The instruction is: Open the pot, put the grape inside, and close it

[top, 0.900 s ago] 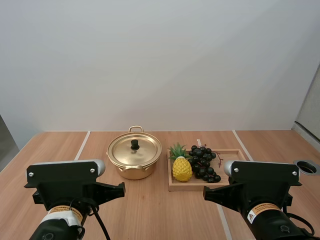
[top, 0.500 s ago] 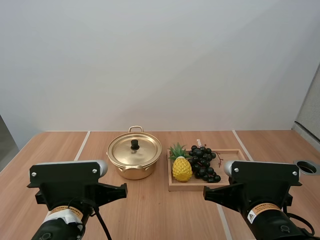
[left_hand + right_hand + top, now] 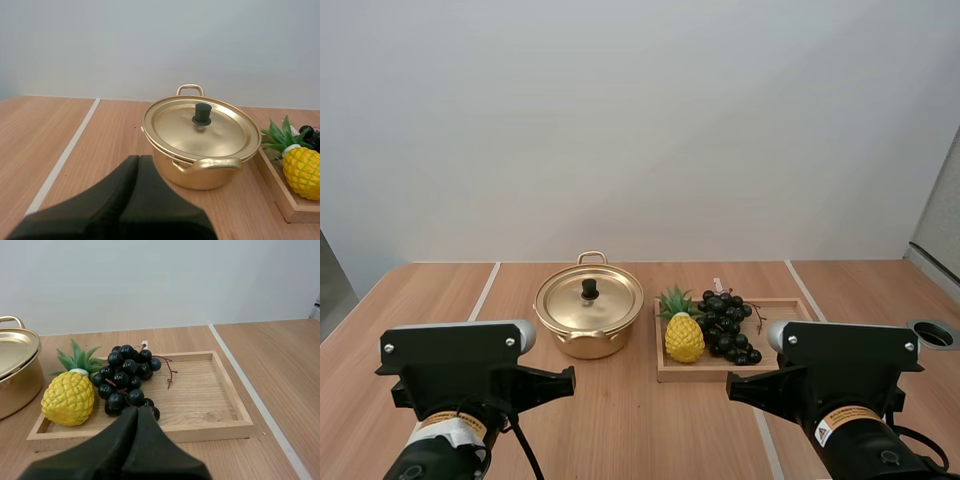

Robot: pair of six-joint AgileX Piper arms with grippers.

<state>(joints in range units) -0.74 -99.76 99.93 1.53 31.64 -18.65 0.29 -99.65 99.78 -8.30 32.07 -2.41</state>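
Note:
A gold pot [image 3: 588,318] stands mid-table with its lid [image 3: 200,130] on, topped by a black knob [image 3: 202,114]. To its right a wooden tray [image 3: 780,306] holds a bunch of dark grapes [image 3: 726,326] and a yellow pineapple [image 3: 684,335]. My left gripper [image 3: 138,161] is shut on nothing, its fingers together as one dark wedge short of the pot's near handle. My right gripper [image 3: 137,412] is likewise shut, its tip just before the grapes [image 3: 126,377] at the tray's front edge [image 3: 200,432].
The pineapple [image 3: 68,396] lies between pot and grapes on the tray. White seams [image 3: 482,292] run across the wooden table. A round grommet hole [image 3: 932,333] sits at the table's far right. Bare wood lies left of the pot.
The left arm has shifted very slightly to the right. The right arm, pot and tray have not moved.

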